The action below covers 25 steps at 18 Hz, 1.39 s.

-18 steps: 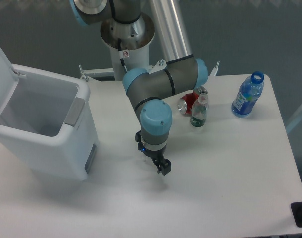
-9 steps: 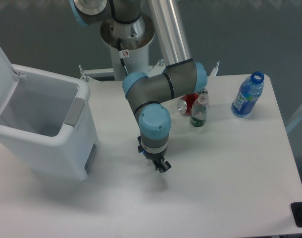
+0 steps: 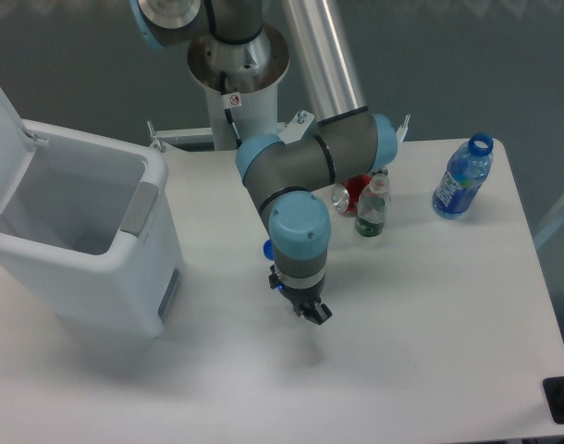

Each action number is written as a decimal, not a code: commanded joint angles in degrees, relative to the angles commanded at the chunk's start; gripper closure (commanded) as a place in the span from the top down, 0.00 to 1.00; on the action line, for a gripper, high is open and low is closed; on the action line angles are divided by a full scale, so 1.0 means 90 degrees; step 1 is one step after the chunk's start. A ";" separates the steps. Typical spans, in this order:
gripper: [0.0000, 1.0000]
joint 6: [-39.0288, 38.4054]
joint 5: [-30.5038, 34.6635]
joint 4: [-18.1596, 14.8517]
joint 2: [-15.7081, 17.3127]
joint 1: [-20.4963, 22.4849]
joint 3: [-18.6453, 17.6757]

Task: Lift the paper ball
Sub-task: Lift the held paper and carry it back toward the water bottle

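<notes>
Entry: single arm over white desk (image 3: 430,314), fixed overhead view.

Tool (image 3: 312,313): hung low over the desk, in front of the arm's base, pointing down. Dark fingers looked close together, but whether they were pressed shut or slightly parted could not be told. Nothing white showed between them.

Paper ball: not visible anywhere on the desk. It may have lain under the wrist or tool, or blended into the white surface; its place could not be fixed.

Other items, placed from the tool: white bin (image 3: 79,231), lid up, well apart to the left; a small blue object (image 3: 267,248) peeking out beside the wrist, probably a cap; red can (image 3: 349,194) and small green bottle (image 3: 372,209) behind and to the right, close together; blue bottle (image 3: 463,176) farther right, near the desk's far edge.

Handling note (judgement): the ball had to be located first. Fingers should open wide, straddle the wad, descend almost to the surface, then close gently, since crumpled paper yields and slips. The blue object was to be avoided.
</notes>
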 joint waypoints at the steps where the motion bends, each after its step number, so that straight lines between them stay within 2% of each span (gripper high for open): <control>1: 0.00 -0.0108 0.0010 -0.0010 0.0049 0.0020 0.0059; 3: 0.00 -0.0167 0.0000 -0.0029 0.0127 0.0146 0.0157; 5: 0.00 -0.0177 0.0000 -0.0262 0.0176 0.0205 0.0400; 11: 0.00 -0.0090 -0.0127 -0.1814 0.0069 0.0586 0.1766; 14: 0.00 0.0008 -0.0146 -0.2450 -0.0067 0.0761 0.2334; 17: 0.00 0.0116 -0.0331 -0.2627 -0.0146 0.0908 0.2695; 20: 0.00 0.0125 -0.0838 -0.2774 -0.0224 0.1084 0.2959; 25: 0.00 0.0565 -0.0586 -0.2998 -0.0263 0.1133 0.3077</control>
